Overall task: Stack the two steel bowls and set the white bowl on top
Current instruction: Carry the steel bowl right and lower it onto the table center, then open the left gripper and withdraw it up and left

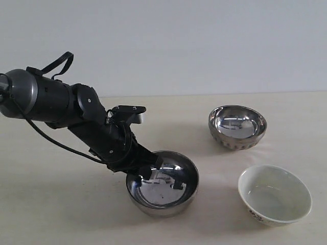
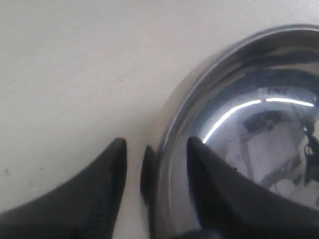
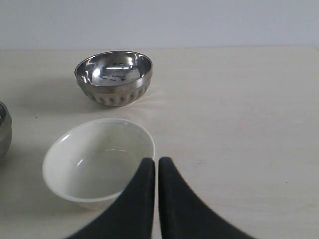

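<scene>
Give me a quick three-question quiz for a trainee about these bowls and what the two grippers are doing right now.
1. True or false: the smooth shiny steel bowl, the ribbed steel bowl and the white ceramic bowl stand apart, unstacked.
2. The left gripper is: A, shut on the white bowl; B, open astride the smooth bowl's rim; C, open above the ribbed bowl.
3. Missing word: the right gripper, holding nothing, is ___.
Key: 1 true; 2 B; 3 shut.
</scene>
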